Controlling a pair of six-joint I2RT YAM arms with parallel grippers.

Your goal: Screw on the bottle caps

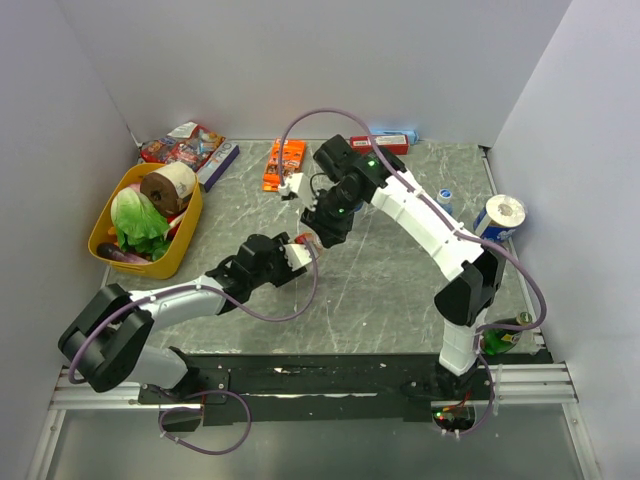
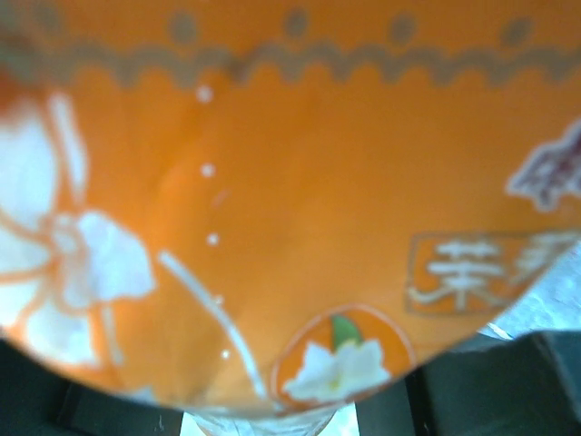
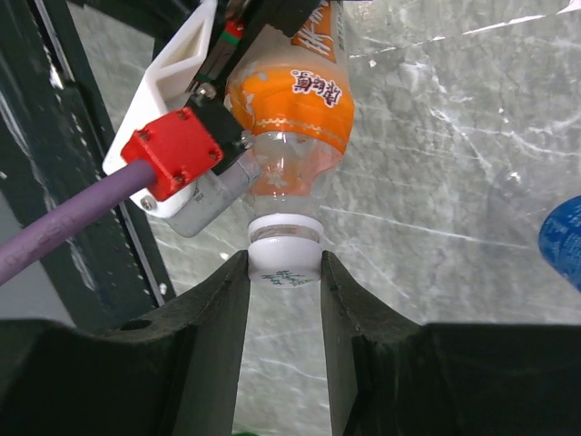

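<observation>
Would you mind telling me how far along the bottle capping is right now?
Nothing looks clearly finished. In hand: the left gripper holds the orange-label bottle while the right gripper pinches its white cap on the neck. Left: the blue-label bottles; their caps are too small to judge.

The orange-labelled bottle [image 3: 292, 100] is clear plastic, its label printed with white flowers. It is held over the worktop [image 1: 380, 285] mid-scene, gripped round its body by the left tool [image 1: 304, 244], with its neck pointing at the right tool [image 3: 284, 272]. The whitish cap [image 3: 284, 256] sits on that neck, pinched on both sides by the right tool's fingers [image 3: 222, 309]. A second bottle [image 1: 445, 197] — clear, with a blue label — rests on the worktop well off to the right.
</observation>
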